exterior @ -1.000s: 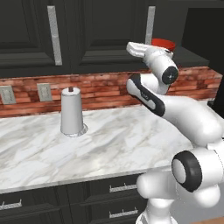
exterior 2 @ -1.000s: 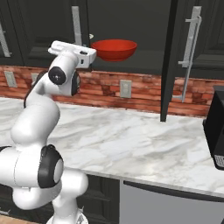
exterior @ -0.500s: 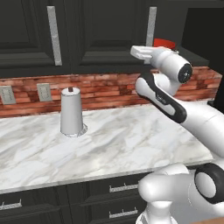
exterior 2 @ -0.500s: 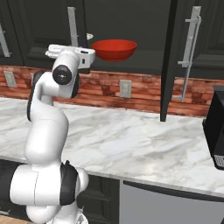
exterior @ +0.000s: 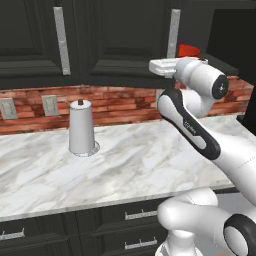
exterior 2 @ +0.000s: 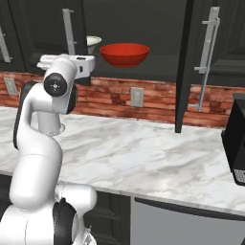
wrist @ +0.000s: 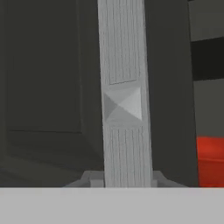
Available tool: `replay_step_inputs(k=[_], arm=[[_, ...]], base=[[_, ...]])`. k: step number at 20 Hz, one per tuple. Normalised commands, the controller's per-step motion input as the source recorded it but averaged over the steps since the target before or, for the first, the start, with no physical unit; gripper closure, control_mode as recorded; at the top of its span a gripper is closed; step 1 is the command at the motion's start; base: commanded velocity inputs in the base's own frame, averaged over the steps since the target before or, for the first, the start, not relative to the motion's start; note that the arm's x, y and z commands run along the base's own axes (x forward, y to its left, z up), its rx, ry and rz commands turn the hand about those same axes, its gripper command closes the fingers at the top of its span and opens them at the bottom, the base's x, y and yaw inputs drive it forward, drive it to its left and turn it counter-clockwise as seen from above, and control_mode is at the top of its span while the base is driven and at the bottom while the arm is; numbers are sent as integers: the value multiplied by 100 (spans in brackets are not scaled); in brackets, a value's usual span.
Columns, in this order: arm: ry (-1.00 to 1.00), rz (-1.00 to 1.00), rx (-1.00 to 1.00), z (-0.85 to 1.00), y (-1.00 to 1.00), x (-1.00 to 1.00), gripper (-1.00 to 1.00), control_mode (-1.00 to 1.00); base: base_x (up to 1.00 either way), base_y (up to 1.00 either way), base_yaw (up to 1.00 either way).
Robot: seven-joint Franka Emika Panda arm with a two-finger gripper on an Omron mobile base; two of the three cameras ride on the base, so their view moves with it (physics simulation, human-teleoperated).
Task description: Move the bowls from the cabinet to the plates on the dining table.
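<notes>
Red bowl (exterior 2: 124,54): on the open cabinet (exterior 2: 143,28) shelf, unmoved.
Cream bowl (exterior 2: 93,41): behind it, left.
Gripper (wrist: 127,181): at the silver handle (wrist: 124,94); width unclear.
Arm: elbow now swung right.
Counter (exterior: 130,160): marble, brick-backed; paper towel roll (exterior: 82,127) near its back edge.

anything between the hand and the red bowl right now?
Yes. The hand view looks straight at a silver bar handle on a partly open cabinet door, close up. The red bowl sits on the open shelf just past that door's edge, off to the side.
</notes>
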Motion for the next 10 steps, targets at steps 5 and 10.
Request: replay_step_inputs(k=[5, 10], arm=[[2, 0, -4, 0, 49, -48, 100, -100], [7, 0, -1, 0, 42, -50, 100, -100]], base=[[0, 0, 0], [0, 0, 0]])
